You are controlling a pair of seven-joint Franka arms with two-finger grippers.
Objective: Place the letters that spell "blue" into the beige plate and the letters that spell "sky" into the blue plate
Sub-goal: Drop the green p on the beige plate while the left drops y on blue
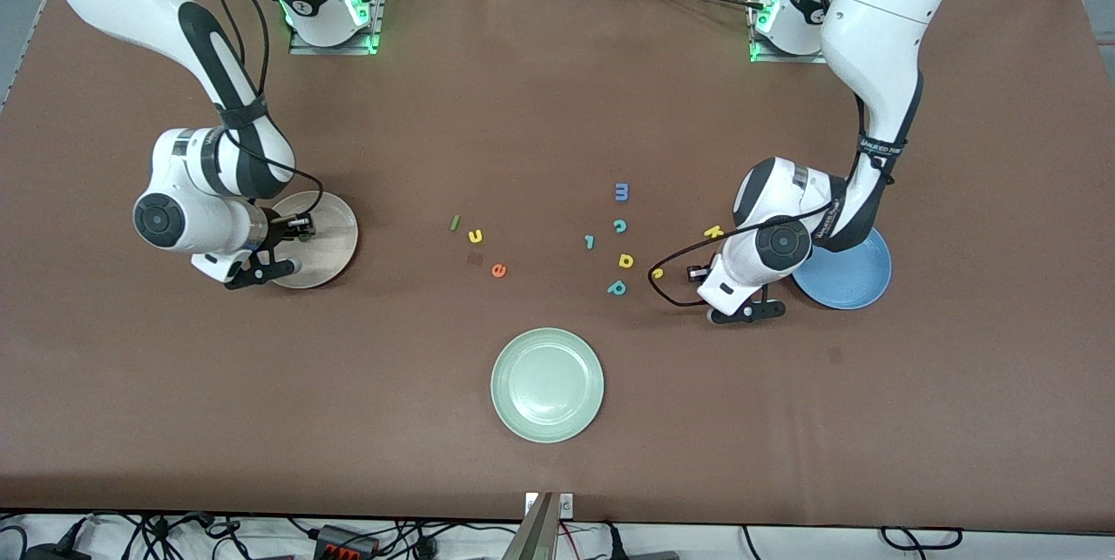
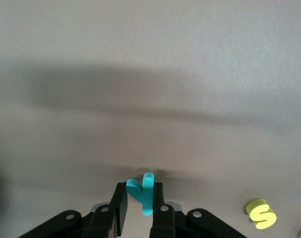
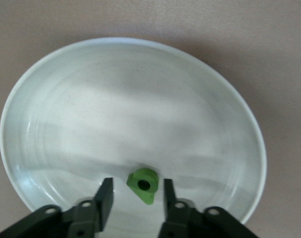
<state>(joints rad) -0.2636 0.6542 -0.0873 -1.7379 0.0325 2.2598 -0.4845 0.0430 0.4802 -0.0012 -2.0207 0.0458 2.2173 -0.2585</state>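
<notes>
From the front view, the right gripper (image 1: 292, 233) hangs over the beige plate (image 1: 335, 251) at the right arm's end of the table. The left gripper (image 1: 697, 274) is low at the table beside the blue plate (image 1: 858, 281), at the left arm's end. Between them lie the loose letters: the thin green l (image 1: 454, 222), the yellow u (image 1: 475, 236) and the orange e (image 1: 498, 270) in one cluster. The yellow k (image 1: 713, 232) sits close to the left arm's wrist, and the yellow s (image 1: 657, 273) lies just beside the left gripper. A blue m (image 1: 622, 191), a teal c (image 1: 620, 226), a yellow a (image 1: 625, 260) and a teal p (image 1: 617, 287) lie nearby. A pale green plate (image 1: 547, 383) sits nearest the camera.

In the left wrist view, the left gripper (image 2: 139, 206) is clamped on the teal y (image 2: 142, 193), which stands upright between the black fingers (image 2: 120, 207). The yellow s (image 2: 261, 213) lies on the cloth close by.

In the right wrist view, the right gripper (image 3: 135, 193) has its fingers (image 3: 104, 197) apart. The green b (image 3: 142, 184) lies between them (clear of both pads) on the floor of the beige plate (image 3: 91, 109).
</notes>
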